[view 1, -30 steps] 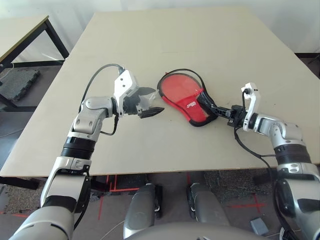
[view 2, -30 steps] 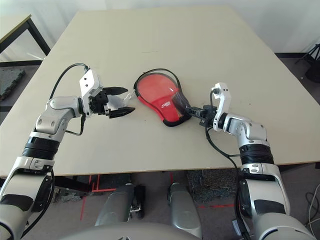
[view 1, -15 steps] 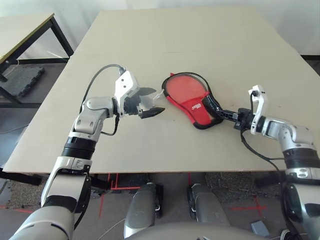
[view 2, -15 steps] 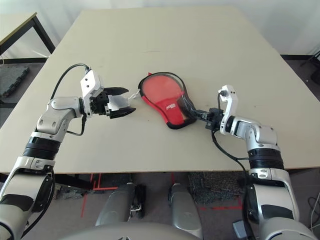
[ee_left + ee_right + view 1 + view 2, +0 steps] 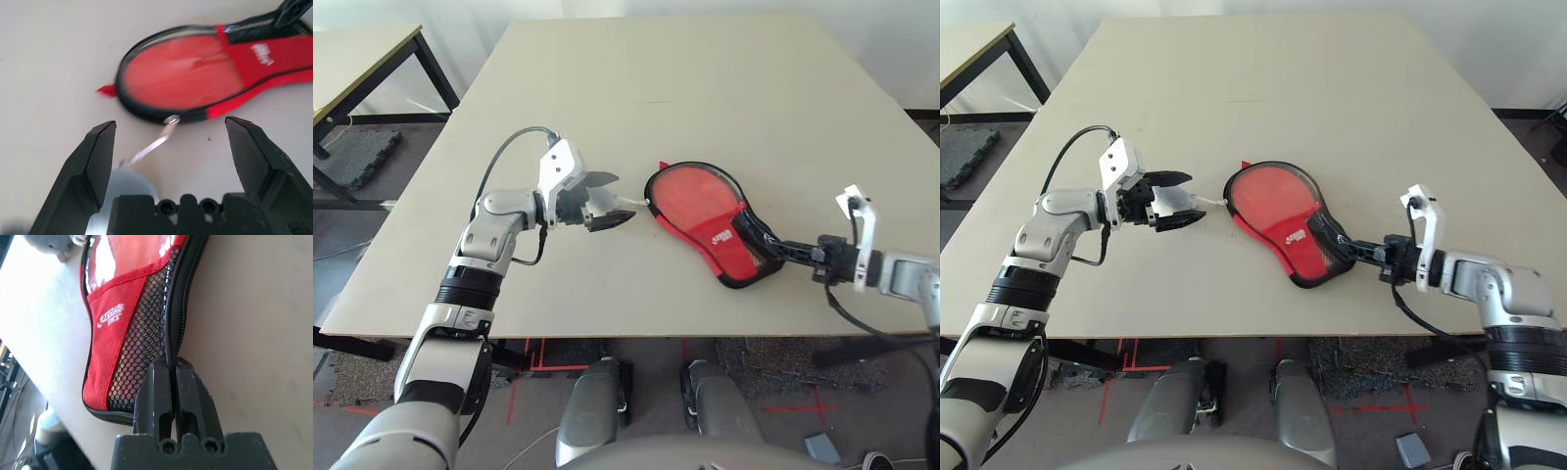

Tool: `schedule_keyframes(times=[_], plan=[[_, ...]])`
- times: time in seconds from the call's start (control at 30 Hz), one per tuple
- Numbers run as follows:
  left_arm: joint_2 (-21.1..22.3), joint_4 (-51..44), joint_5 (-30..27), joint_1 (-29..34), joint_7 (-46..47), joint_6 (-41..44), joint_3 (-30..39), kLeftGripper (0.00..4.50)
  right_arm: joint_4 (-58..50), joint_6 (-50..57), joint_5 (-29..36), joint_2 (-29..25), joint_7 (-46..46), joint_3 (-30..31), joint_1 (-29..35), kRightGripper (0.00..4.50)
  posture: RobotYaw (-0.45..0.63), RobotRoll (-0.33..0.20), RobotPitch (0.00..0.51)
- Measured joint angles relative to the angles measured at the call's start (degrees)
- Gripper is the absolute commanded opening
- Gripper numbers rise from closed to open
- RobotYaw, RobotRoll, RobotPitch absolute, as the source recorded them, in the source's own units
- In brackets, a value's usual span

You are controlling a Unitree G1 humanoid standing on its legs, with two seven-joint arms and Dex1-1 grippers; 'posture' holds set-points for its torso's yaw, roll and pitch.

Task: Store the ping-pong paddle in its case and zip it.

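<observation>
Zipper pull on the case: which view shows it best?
Left wrist view: the zipper pull sits at the case edge, its cord running back between the open left gripper fingers. Eye views show it small at the case's left end. In the right wrist view I can't tell it.

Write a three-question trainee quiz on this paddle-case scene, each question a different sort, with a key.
1. True or false: the right end effector is shut on the narrow end of the case.
2. Multiple choice: the left end effector is (A) shut on the zipper pull, (B) open, with the zipper pull lying between its fingers, (C) clamped on the table edge.
3. Fill in: the black mesh pocket sits next to a white ____ on the red fabric.

Key: 1 true; 2 B; 3 logo.
</observation>
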Motion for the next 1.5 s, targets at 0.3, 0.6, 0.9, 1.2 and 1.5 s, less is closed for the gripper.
schedule_keyframes(times=[0.3, 0.6, 0.9, 1.2, 1.5], plan=[[0.0, 0.2, 0.2, -0.2, -0.5, -0.6, -0.8, 4.50, -5.9, 2.7, 3.5, -4.3, 3.0, -2.1, 8.8, 0.01, -0.01, 0.000, 0.115], [0.0, 1.5, 0.4, -0.7, -0.6, -1.3, -1.0, 4.50, -8.4, 2.8, 4.7, -7.2, 4.4, -3.4, 14.2, 0.01, -0.01, 0.000, 0.105], [0.1, 2.4, 0.5, -1.5, -0.9, -1.8, -1.2, 4.50, -9.0, -0.8, 3.1, -9.2, 5.2, -3.6, 17.9, 1.12, -0.02, 0.000, 0.108], [0.2, 2.6, 0.9, -1.6, -1.0, -1.9, -1.2, 4.50, -3.7, -5.5, 0.7, -14.9, 9.0, -4.8, 14.7, 4.47, -0.01, 0.000, 0.110], [0.4, 2.2, 1.0, -1.5, -1.0, -1.6, -1.2, 4.50, -6.1, -9.9, -2.3, -7.2, 2.8, 0.3, -4.1, 4.47, 0.00, 0.000, 0.108]])
